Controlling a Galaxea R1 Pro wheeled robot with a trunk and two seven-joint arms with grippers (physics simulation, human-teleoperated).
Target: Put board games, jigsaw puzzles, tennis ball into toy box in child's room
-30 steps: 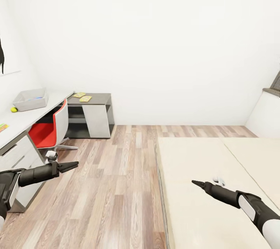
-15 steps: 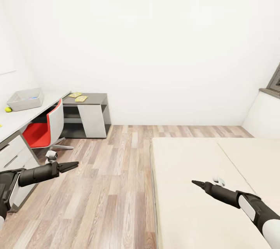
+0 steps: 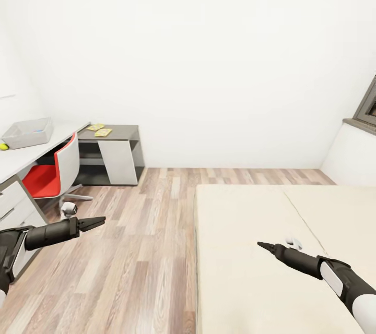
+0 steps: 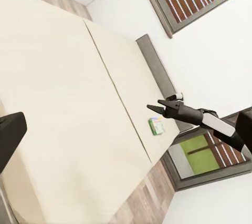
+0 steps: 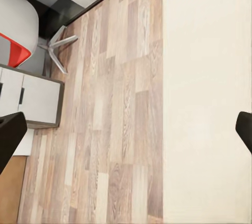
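Robot's standing between the long light grey desk (image 3: 36, 152) and the low beige bed (image 3: 245, 271), both arms reaching out in front. The left gripper (image 3: 100, 221) is hanging over the wood floor and the right gripper (image 3: 261, 245) over the mattress. Both are sitting spread apart and carrying nothing.

The translucent grey plastic toy box (image 3: 27, 133) is waiting on the desk with the small yellow-green tennis ball (image 3: 4, 146) just beside it. The two flat multicoloured jigsaw squares (image 3: 99, 129) are lying on the lower dark section.

Over on the bed, the left wrist camera is picking up a thin flat board game box with a greenish-white cover (image 4: 156, 125), lying flat on the far side of the mattress near the grey headboard (image 4: 157, 66).

I'm guessing that box is going to be light and stiff with a slick cover. Since it's lying flush, I'd pinch it across a long edge, pressing one finger into the soft mattress to get under it.
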